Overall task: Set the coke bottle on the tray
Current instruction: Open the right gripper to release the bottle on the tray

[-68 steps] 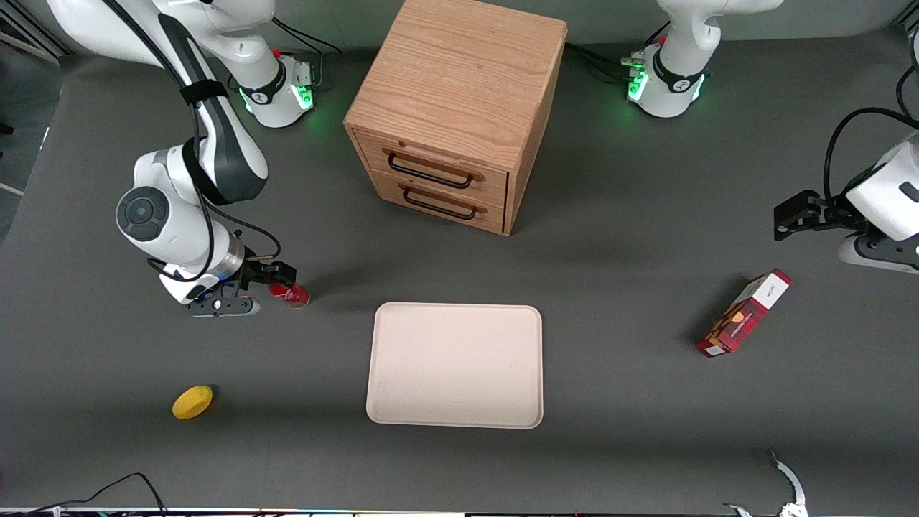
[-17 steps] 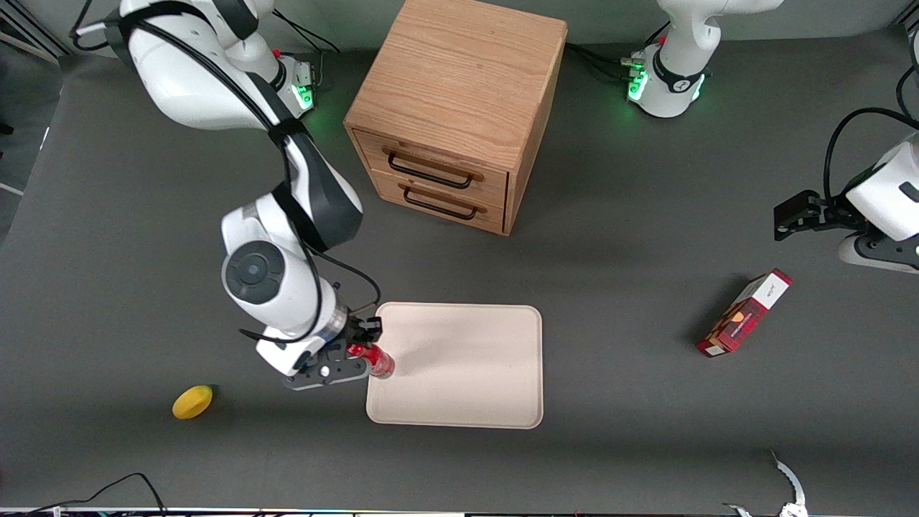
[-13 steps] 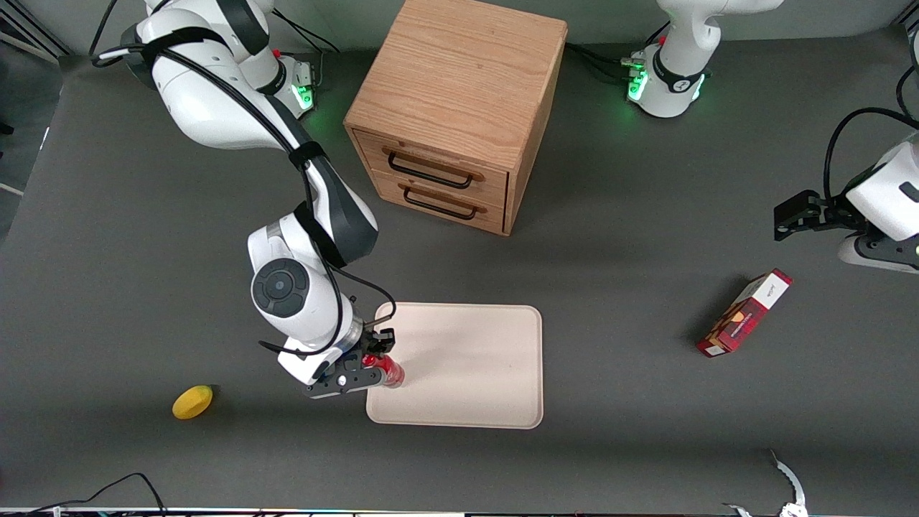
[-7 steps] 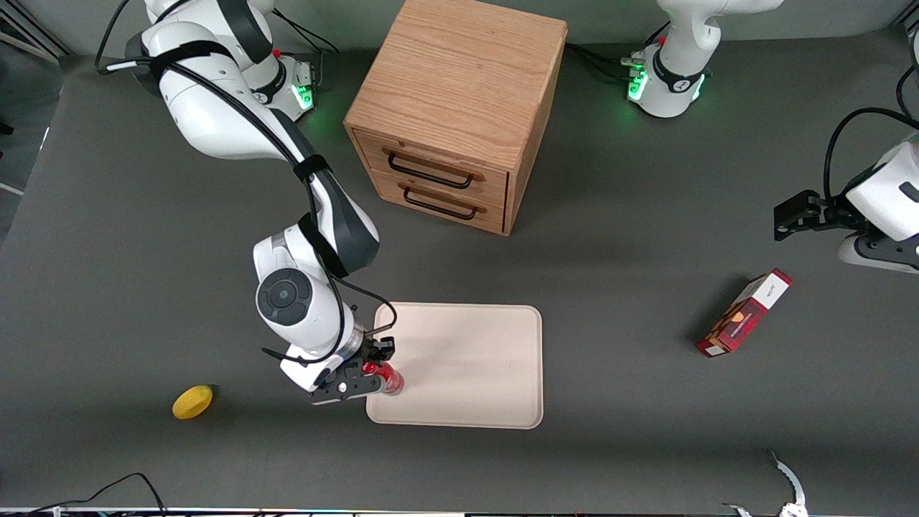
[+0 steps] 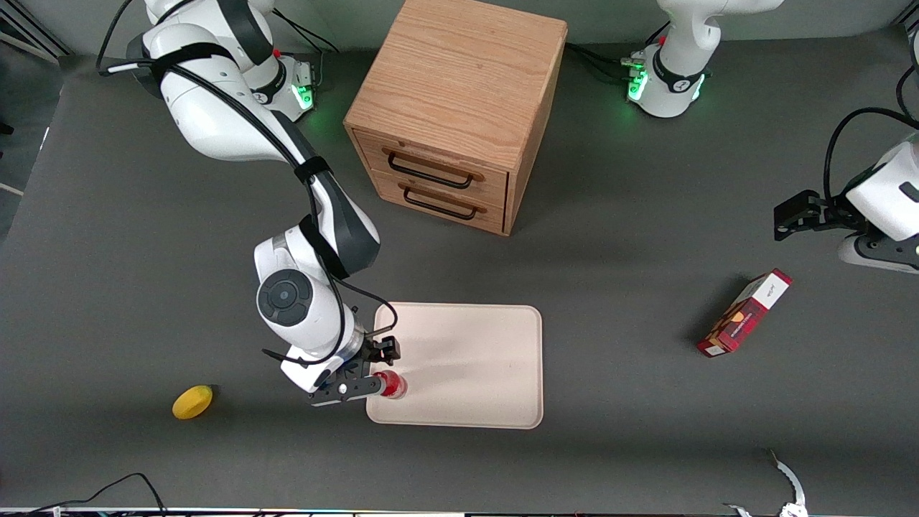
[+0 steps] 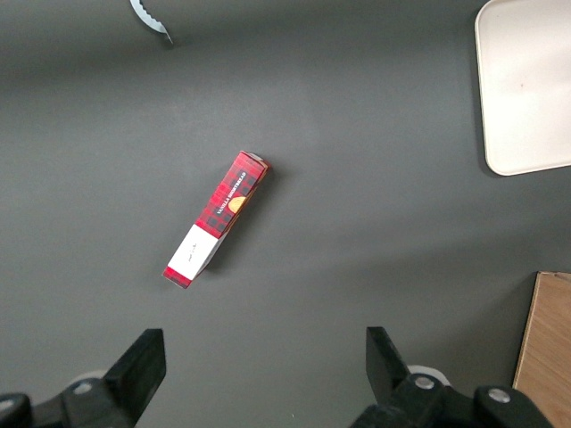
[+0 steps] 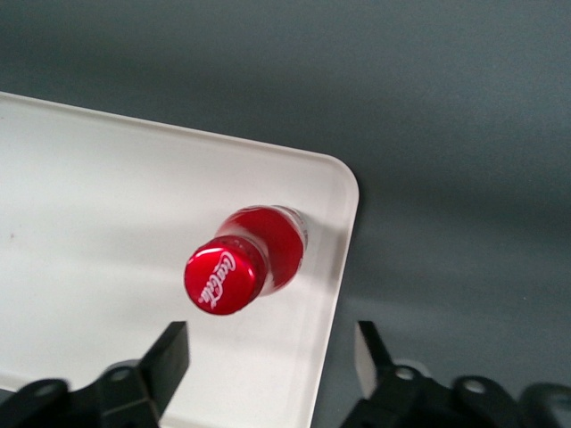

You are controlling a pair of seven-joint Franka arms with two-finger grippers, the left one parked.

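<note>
Coke bottle (image 7: 254, 254) newly freed on tray (image 7: 107, 205); gripper (image 7: 268, 357) above, jaws parted.

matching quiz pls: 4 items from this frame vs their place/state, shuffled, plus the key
Items:
1. coke bottle
2. gripper
3. lemon
4. red-and-white box

Places/states:
A. lying on the table toward the parked arm's end
B. standing upright on the tray, near its corner
C. open, above the bottle, fingers apart from it
D. on the table toward the working arm's end, off the tray

Pairs: 1-B, 2-C, 3-D, 4-A
</note>
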